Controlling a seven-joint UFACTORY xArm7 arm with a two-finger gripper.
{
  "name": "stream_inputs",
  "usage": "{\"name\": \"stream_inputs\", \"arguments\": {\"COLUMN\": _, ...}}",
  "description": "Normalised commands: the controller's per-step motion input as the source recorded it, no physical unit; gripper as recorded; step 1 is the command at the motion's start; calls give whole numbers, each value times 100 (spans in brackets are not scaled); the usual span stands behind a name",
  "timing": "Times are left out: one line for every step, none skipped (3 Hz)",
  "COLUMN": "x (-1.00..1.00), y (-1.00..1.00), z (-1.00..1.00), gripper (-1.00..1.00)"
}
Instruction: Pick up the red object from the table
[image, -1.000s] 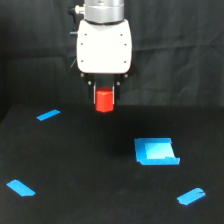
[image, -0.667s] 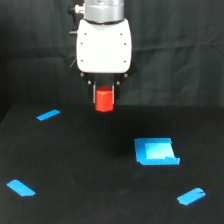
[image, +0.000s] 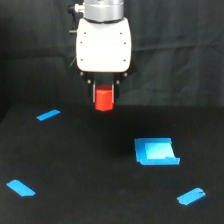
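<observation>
The red object (image: 104, 100) is a small red-orange block held between the fingers of my gripper (image: 104, 95), which is shut on it. The gripper hangs below the white arm head (image: 103, 42) and holds the block in the air, above the far part of the black table (image: 90, 170). The block's lower half shows below the fingertips; its top shows between the fingers.
A light-blue open tray (image: 156, 151) sits on the table to the exterior view's right of the gripper. Blue tape strips lie at the left rear (image: 48, 115), left front (image: 20, 188) and right front (image: 190, 196). A black curtain hangs behind.
The gripper with the block has shifted very slightly; otherwise the scene is the same.
</observation>
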Motion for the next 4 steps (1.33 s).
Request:
{"name": "stream_inputs", "arguments": {"x": -1, "y": -1, "z": 8, "gripper": -98}}
{"name": "stream_inputs", "arguments": {"x": -1, "y": -1, "z": 7, "gripper": -97}}
{"name": "stream_inputs", "arguments": {"x": -1, "y": -1, "z": 6, "gripper": -98}}
{"name": "stream_inputs", "arguments": {"x": -1, "y": -1, "z": 6, "gripper": -98}}
